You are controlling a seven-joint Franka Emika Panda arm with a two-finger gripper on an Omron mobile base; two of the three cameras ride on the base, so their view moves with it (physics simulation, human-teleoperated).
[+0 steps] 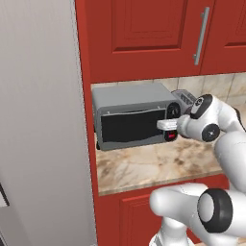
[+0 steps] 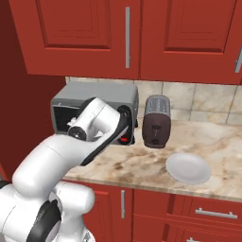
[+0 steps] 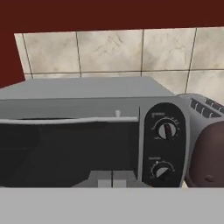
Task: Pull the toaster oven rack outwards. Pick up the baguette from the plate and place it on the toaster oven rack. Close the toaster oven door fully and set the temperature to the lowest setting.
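Gripper [image 1: 163, 125] fingers pressed together, gripping nothing, hovering at closed toaster oven door [image 1: 132, 129], beside the knobs [image 3: 166, 130].

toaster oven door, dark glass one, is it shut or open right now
Shut, or very nearly. The grey metal toaster oven's dark glass door stands upright against the front; the hand view shows it covering the cavity beside the black knobs.
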